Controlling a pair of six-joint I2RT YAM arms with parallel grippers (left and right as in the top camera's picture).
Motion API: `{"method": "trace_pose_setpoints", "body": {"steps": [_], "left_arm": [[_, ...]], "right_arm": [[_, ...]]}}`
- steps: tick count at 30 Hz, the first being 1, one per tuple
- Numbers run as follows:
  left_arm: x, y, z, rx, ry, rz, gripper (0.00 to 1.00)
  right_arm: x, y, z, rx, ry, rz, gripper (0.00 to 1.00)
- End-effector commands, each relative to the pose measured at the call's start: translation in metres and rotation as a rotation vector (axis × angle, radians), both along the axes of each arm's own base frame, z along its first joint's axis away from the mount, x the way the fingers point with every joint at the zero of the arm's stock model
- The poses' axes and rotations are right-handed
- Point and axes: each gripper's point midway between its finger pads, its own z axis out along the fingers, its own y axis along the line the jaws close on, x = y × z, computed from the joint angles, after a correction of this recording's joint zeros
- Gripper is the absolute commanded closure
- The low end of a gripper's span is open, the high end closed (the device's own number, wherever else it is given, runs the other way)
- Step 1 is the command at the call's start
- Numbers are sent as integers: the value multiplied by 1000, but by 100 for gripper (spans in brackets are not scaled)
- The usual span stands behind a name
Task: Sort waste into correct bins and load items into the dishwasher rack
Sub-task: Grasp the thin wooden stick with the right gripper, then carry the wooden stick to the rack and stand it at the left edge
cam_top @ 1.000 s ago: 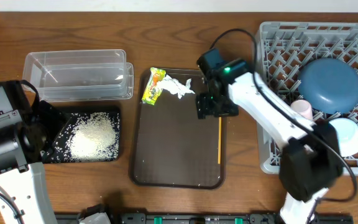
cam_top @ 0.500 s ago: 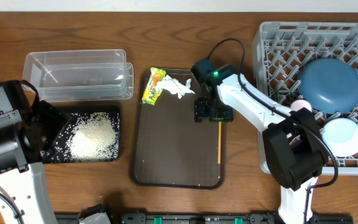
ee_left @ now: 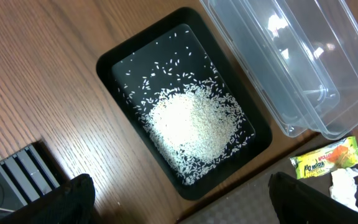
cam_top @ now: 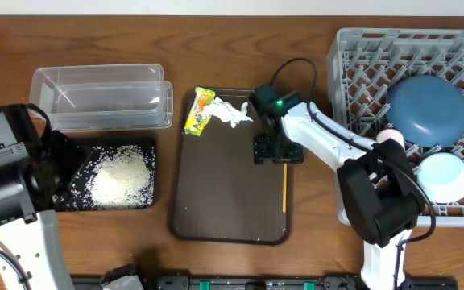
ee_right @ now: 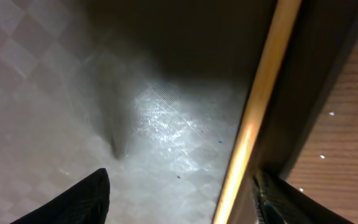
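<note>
Far left, our left fingers point(ee_left: 73, 202) are spread wide with nothing in them, hanging above the black tray point(cam_top: 155, 173), which sits on the wooden tabletop point(cam_top: 312, 242). The rice point(cam_top: 123, 177) is heaped in the middle of that tray with loose grains scattered around it. Just behind it is the clear tub point(cam_top: 99, 68), touching or nearly touching the tray's long edge. Next over is the brown serving tray point(cam_top: 224, 201), with the yellow-green wrapper point(cam_top: 199, 111) in its back left corner and the crumpled tissue point(cam_top: 232, 111) right beside it. Along the tray's right side lies the chopstick point(cam_top: 284, 184), snug against the raised rim. Our right fingers point(ee_right: 73, 199) are down low over its far end and parted, with the stick running between them and nothing clamped yet; we can't tell if one finger touches it. Far right is the grey rack point(cam_top: 353, 48), holding the big dark blue bowl point(cam_top: 427, 109) upside down, the pink cup point(cam_top: 391, 138) and a pale blue bowl point(cam_top: 445, 176).
</note>
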Motion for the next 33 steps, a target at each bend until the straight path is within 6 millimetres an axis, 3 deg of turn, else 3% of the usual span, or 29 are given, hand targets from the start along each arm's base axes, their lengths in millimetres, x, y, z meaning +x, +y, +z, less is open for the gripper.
{"method": "trace_pose_setpoints", "body": {"steps": [1, 4, 7, 10, 14, 20, 23, 26, 29, 33], "left_arm": [[-1, 5, 4, 18, -8, 22, 8], [-1, 5, 4, 18, -8, 22, 8], [-1, 5, 4, 18, -8, 22, 8], [-1, 5, 4, 18, -8, 22, 8], [-1, 5, 4, 18, -8, 22, 8], [-1, 5, 4, 18, -8, 22, 8], [-1, 5, 4, 18, -8, 22, 8], [-1, 5, 4, 18, -8, 22, 8], [-1, 5, 4, 18, -8, 22, 8], [-1, 5, 4, 18, -8, 22, 8]], "right_arm": [[-11, -3, -15, -34, 17, 9, 31], [-16, -2, -22, -39, 16, -5, 36], [-19, 0, -26, -39, 13, -9, 47], [-19, 1, -26, -41, 11, -19, 64], [-18, 1, -26, -40, 9, -21, 99], [-7, 0, -12, -22, 11, -44, 99], [10, -5, 12, 8, -5, 3, 99], [30, -17, 49, 39, -44, 63, 99], [54, -42, 96, 66, -122, 111, 99], [91, -98, 156, 85, -290, 87, 99]]}}
